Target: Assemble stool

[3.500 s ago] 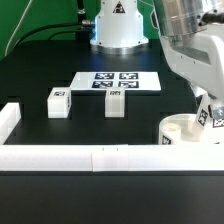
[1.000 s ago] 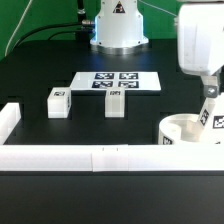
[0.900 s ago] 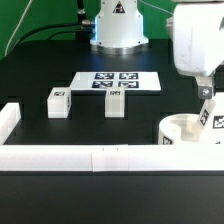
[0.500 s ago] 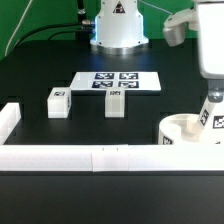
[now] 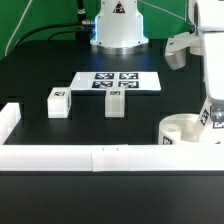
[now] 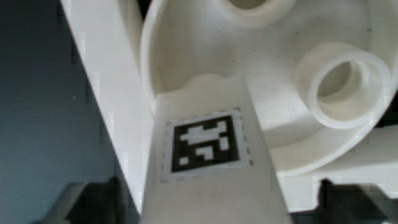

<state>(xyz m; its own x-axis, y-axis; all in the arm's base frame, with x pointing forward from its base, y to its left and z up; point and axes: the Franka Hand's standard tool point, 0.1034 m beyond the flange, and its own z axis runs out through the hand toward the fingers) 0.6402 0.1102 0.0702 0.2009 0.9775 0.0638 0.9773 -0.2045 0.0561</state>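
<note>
So far you have little finished: the seat point(image 5: 183, 131) lies flat at the lower right of the exterior view, open side up, just behind the border rail point(image 5: 100, 157). The leg between the open fingers stands at the seat's right side, its long axis near upright and leaning slightly, lower end at the seat, probably being fitted. The gripper point(image 6: 217, 200) straddles it; it does not clamp yet. At centre left, the left loose leg point(image 5: 57, 101) and the right loose leg point(image 5: 115, 103) stand unmounted.

The marker board point(image 5: 117, 81) lies flat on the black bench point(image 5: 40, 75). A long white rail point(image 5: 80, 157) borders the near side, and a short rail point(image 5: 8, 120) stands at the exterior view's left.
</note>
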